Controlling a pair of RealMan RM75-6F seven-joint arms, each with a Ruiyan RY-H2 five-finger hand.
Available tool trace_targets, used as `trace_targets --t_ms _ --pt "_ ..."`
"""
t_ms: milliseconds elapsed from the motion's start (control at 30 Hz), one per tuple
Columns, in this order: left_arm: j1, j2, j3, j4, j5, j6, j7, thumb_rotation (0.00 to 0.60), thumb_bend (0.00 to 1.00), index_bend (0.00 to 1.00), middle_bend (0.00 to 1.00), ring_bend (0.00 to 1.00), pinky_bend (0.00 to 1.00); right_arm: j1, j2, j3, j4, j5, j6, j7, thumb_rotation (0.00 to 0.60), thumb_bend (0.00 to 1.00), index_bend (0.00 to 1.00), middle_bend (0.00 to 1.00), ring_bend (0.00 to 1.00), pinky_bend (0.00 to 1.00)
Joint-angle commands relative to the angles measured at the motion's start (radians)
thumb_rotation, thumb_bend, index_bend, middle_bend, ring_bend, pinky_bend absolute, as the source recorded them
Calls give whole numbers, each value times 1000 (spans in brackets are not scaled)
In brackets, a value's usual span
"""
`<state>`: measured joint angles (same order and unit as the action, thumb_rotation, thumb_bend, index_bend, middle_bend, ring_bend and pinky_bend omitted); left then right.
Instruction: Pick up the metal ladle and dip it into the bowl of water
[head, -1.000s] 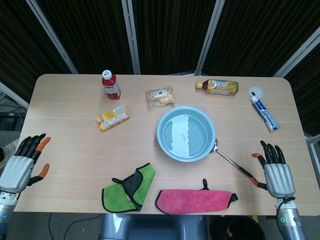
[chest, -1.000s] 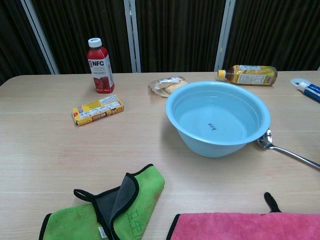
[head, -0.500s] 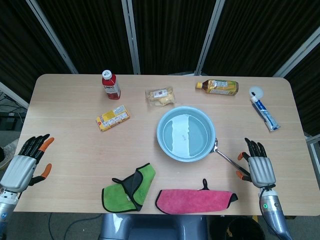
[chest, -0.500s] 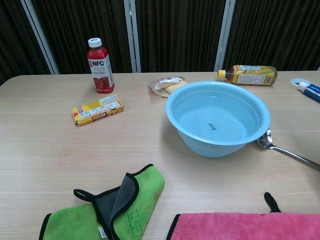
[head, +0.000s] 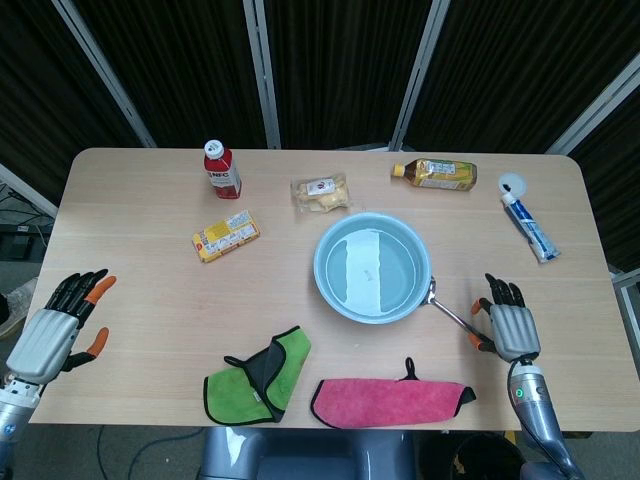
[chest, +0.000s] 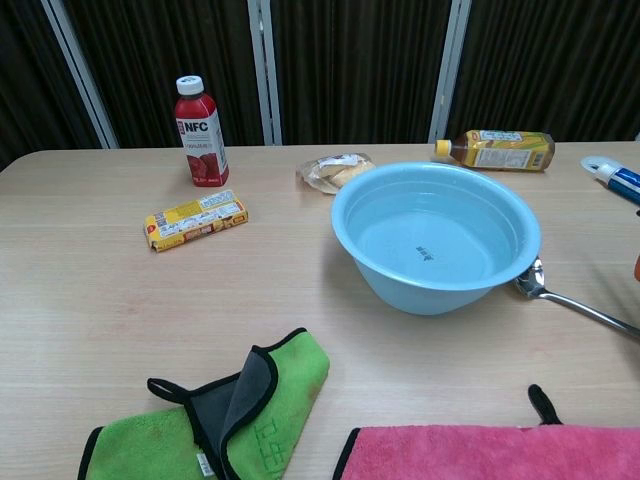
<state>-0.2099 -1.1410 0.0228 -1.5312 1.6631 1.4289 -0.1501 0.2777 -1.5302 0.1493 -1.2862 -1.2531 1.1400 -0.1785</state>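
The metal ladle (head: 450, 312) lies on the table with its scoop (chest: 530, 280) against the right side of the light blue bowl (head: 372, 267) of water, its handle running toward the front right. My right hand (head: 506, 323) hovers over the far end of the handle, fingers spread, holding nothing. An orange fingertip of that hand just shows at the chest view's right edge (chest: 637, 266). My left hand (head: 55, 326) is at the table's front left edge, open and empty.
A red NFC bottle (head: 221, 168), a yellow snack box (head: 226, 236), a wrapped snack (head: 320, 192), a lying tea bottle (head: 436, 173) and a toothpaste tube (head: 527, 225) sit across the back. A green cloth (head: 260, 375) and a pink cloth (head: 390, 400) lie along the front edge.
My right hand has moved forward and inward, from the table's front right edge to over the ladle's handle end. The left hand shifted slightly. Nothing on the table moved.
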Motion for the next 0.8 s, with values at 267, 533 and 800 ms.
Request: trace_targets --t_ms 267,533,800 --pt "-7 -2 -1 7 -6 -4 -17 600 564 59 0 0 0 32 -66 -4 114 32 -73 58 600 183 416 0 0 0" --pt "-11 -4 -1 9 -7 -5 -18 600 566 59 0 0 0 39 -100 -9 161 37 -85 76 600 196 416 0 0 0" --pt "-10 -1 -1 13 -7 3 -29 600 566 59 0 0 0 48 -120 -9 194 48 -108 88 600 195 416 0 0 0"
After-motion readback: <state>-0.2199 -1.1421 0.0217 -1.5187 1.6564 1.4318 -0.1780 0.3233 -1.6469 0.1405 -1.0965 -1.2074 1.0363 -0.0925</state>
